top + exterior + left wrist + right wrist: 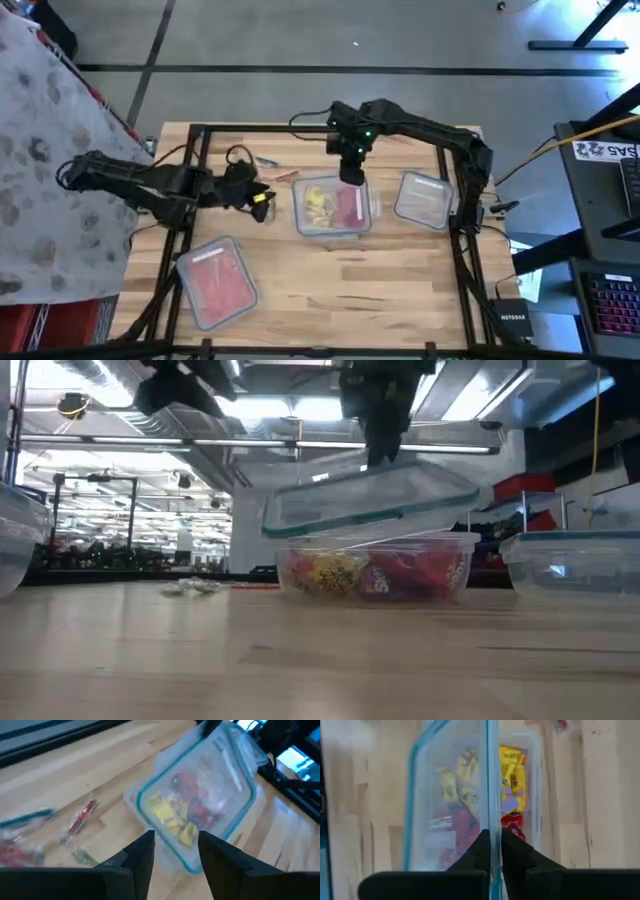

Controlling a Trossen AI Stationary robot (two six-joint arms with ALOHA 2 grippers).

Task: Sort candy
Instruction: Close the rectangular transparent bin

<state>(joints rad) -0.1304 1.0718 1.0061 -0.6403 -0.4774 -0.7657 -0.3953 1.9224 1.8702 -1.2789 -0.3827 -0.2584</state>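
Note:
A clear container [335, 212] at the table's middle holds mixed candy [372, 574] in yellow, red and purple wrappers. Its clear lid [370, 500], which has a teal seal, hangs tilted just over it, and my right gripper [493, 851] is shut on the lid. My left gripper [175, 855] stands open to the container's left, above the table, with nothing between its fingers. A few loose candy pieces [82, 817] lie on the wood at the far left of the container. My right gripper pinches the lid's rim [492, 820] between its two fingers, one on each face, coming from above and pointing down. The lid is raised over the container and tilted [300, 515]. Whether its lower end touches the container's rim, I cannot tell.
A second container [215, 282] filled with red candy sits near the front left. A third clear container [425, 198] stands at the right. A black frame [195, 160] borders the work area, and bare wood lies along the front.

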